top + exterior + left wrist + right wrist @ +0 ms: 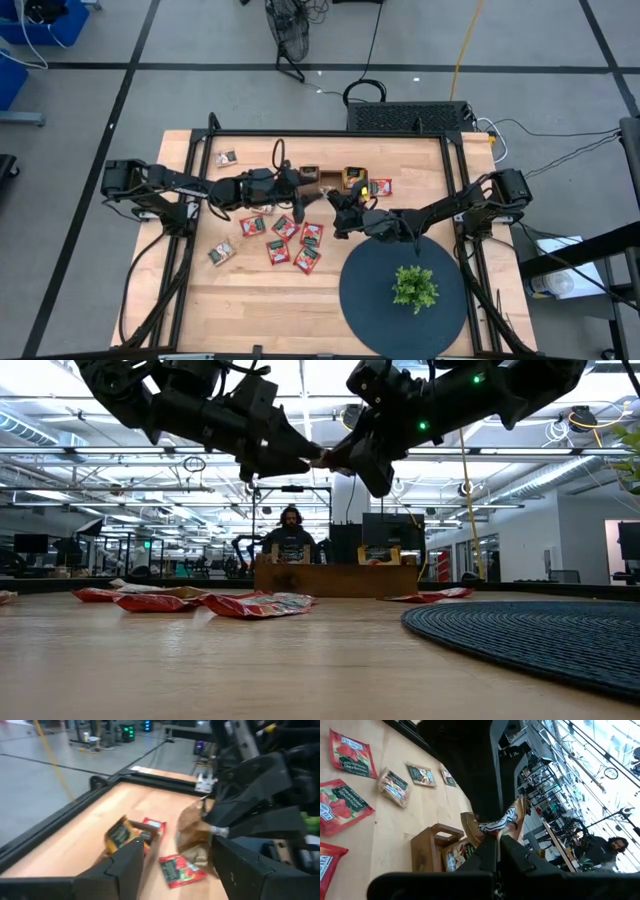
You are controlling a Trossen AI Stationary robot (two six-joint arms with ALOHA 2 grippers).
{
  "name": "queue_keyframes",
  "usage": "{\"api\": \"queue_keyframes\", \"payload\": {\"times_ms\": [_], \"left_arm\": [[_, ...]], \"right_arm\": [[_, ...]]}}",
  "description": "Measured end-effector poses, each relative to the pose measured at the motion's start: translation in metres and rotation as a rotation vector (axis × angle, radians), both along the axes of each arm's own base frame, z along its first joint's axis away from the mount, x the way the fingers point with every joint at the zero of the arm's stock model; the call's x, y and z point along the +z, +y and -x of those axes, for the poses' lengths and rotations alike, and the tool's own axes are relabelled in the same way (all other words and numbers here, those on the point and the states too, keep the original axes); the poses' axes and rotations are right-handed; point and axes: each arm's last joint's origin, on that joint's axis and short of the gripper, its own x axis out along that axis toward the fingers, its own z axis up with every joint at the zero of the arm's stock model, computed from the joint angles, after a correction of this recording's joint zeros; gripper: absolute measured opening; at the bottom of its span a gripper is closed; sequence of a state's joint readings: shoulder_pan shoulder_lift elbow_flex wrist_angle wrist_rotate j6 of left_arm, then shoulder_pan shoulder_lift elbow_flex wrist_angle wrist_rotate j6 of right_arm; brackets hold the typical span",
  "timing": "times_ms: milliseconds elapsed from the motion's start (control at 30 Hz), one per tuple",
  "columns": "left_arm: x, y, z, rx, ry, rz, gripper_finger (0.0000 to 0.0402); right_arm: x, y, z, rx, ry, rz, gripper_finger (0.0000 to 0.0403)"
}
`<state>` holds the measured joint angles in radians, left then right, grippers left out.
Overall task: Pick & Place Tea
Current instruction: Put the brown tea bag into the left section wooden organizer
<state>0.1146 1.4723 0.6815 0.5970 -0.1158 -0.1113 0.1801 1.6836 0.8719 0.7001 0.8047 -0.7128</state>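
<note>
An orange-brown tea sachet (194, 834) hangs in the air between my two grippers, above the table in front of the wooden tray (330, 180). My right gripper (498, 841) is shut on it. My left gripper (177, 870) is open, one finger on each side of the sachet. In the low view the two grippers meet tip to tip at the sachet (322, 458). Several red sachets (285, 226) lie flat on the table below, with a grey-green sachet (220, 252) to their left, another (227, 157) near the far edge, and a red one (380, 187) right of the tray. My right gripper pinches the sachet by one edge (496, 827) between its two shut fingers, coming from the table's right and slanting down. The sachet is lifted clear and sticks out past the fingertips toward the left gripper. My left gripper: I cannot tell whether its open fingers (227, 862) touch the sachet.
The wooden tray (335, 578) holds a few sachets in its compartments. A dark round mat (400, 290) with a small green plant (414, 287) fills the table's near right. A person (290, 535) sits beyond the far edge. Bare wood lies near left.
</note>
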Motion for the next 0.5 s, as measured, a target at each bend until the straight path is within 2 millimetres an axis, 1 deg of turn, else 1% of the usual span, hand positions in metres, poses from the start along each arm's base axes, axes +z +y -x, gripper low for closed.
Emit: {"api": "queue_keyframes", "payload": {"times_ms": [133, 233, 400, 500], "left_arm": [[0.002, -0.003, -0.001, -0.089, -0.037, 0.066, 0.0234], [0.003, -0.005, -0.001, -0.107, -0.053, 0.107, 0.0235], [0.002, -0.004, -0.001, -0.102, -0.046, 0.12, 0.0235], [0.002, -0.004, -0.001, -0.098, -0.046, 0.119, 0.0234]], "right_arm": [[0.001, -0.003, -0.002, 0.063, -0.021, -0.033, 0.0], [0.003, -0.004, -0.004, 0.123, -0.05, -0.056, 0.0], [0.004, -0.011, -0.004, 0.08, -0.059, -0.052, 0.0], [0.004, -0.012, -0.004, 0.078, -0.061, -0.048, 0.0]]}}
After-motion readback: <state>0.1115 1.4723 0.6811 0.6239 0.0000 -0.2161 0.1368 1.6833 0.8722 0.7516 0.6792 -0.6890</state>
